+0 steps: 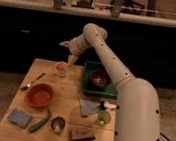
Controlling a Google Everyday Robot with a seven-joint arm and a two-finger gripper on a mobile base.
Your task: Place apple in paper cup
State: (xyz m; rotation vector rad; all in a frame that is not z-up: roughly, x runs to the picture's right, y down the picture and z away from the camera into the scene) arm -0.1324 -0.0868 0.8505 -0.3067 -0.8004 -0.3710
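Note:
The paper cup (61, 71) stands at the far left part of the wooden table (69, 113). The orange-red apple (61, 67) shows at the cup's mouth and seems to sit in it. My gripper (71, 58) hangs just above and slightly right of the cup, at the end of the white arm (109, 58) that reaches in from the right.
A large red bowl (39, 95) sits left of centre with a spoon (32, 81) beside it. A green tray (87, 82) holding a dark bowl (100, 79) is right of the cup. Nearer are a blue sponge (19, 118), a green vegetable (40, 122), a metal cup (58, 125) and a green bottle (103, 117).

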